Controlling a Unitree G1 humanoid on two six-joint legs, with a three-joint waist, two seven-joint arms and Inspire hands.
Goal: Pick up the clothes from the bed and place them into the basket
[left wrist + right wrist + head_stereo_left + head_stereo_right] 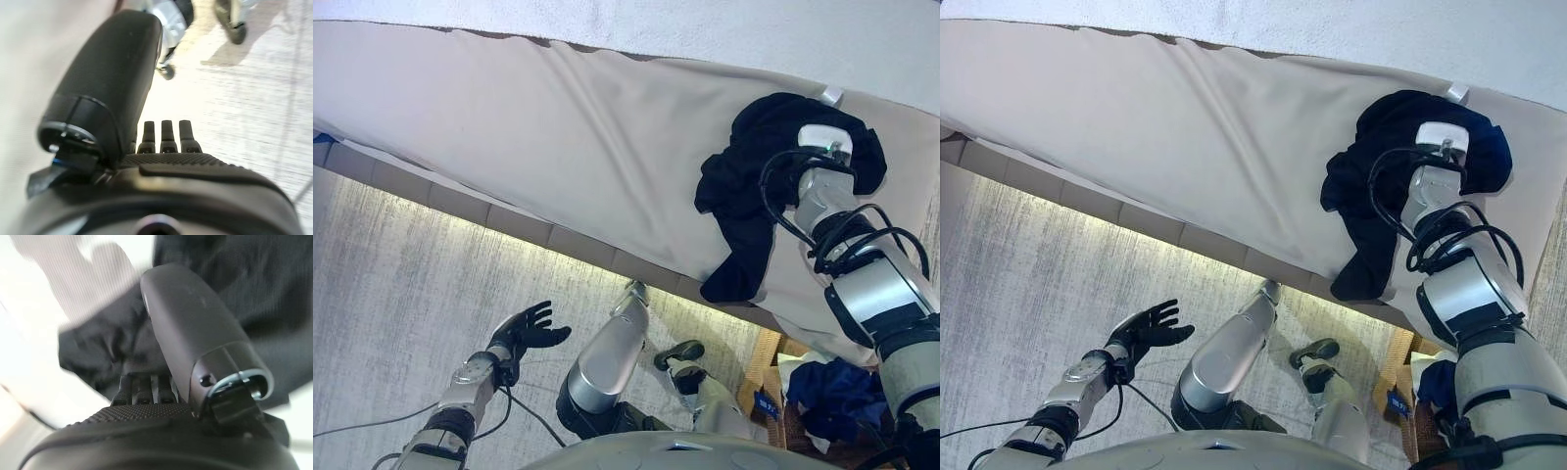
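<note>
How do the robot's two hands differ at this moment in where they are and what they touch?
The right hand is over the bed, its fingers open just above the dark garment. The left hand hangs over the floor beside the bed, fingers spread and straight, touching nothing. Both are dark hands on silver-grey arms.

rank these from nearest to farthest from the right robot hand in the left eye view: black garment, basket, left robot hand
1. black garment: on the bed, right under the right robot hand.
2. basket: on the floor at the bed's edge, lower right, already holding a blue cloth.
3. left robot hand: over the floor, far lower left.
</note>
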